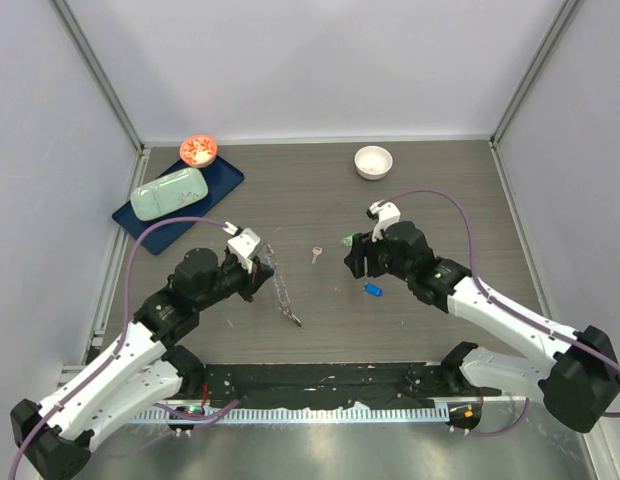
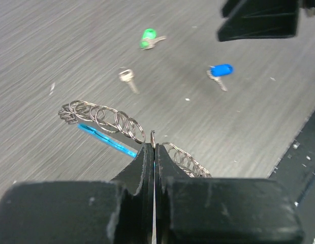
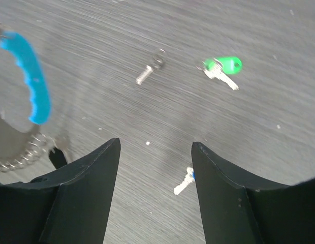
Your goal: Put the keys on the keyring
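The keyring [image 1: 281,291], a silvery chain of small rings [image 2: 104,118] with a light-blue strip [image 2: 104,138], hangs from my left gripper above the table. My left gripper [image 2: 153,146] is shut on one of its rings, also seen from above [image 1: 264,274]. The silver key [image 1: 316,254], green key [image 1: 346,240] and blue key [image 1: 372,290] lie loose on the table. My right gripper [image 3: 156,147] is open and empty above the table [image 1: 354,260], with the blue key's blade [image 3: 184,183] beside its right finger. The green key [image 3: 224,66], the silver key [image 3: 150,68] and the strip [image 3: 30,81] are ahead of it. A dark piece [image 1: 294,319] sits at the chain's near end.
A white bowl [image 1: 373,161] stands at the back. A blue tray [image 1: 222,183] at the back left holds a pale green object [image 1: 170,193], with a red round item [image 1: 199,150] beside it. A black strip [image 1: 320,380] runs along the near edge.
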`<state>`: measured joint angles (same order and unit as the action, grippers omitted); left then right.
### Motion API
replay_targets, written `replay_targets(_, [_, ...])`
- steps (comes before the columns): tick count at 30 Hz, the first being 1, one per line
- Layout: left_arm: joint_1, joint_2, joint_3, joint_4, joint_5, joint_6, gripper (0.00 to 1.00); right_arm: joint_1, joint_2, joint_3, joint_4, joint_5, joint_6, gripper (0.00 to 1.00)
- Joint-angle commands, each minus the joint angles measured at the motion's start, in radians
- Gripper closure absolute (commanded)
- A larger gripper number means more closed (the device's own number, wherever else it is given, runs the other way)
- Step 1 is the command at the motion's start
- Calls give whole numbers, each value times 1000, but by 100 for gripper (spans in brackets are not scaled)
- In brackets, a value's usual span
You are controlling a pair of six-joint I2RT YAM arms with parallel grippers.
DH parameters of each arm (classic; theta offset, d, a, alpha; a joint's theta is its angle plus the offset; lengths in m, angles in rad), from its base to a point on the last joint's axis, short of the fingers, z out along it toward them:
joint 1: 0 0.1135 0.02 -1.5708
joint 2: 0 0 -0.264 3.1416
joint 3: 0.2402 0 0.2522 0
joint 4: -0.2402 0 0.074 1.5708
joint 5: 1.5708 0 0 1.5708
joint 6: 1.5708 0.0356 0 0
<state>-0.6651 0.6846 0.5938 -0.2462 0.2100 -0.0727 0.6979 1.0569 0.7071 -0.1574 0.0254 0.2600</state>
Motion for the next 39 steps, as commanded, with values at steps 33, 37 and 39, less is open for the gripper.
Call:
replay_targets(33, [119, -20, 34, -50, -123, 33, 100, -24, 282, -69, 45, 162, 108, 73])
replay_targets(37, [119, -19, 34, -50, -121, 33, 100, -26, 293, -64, 42, 157, 107, 76])
replay_targets(39, [119, -17, 34, -48, -119, 33, 100, -24, 299, -66, 44, 153, 107, 76])
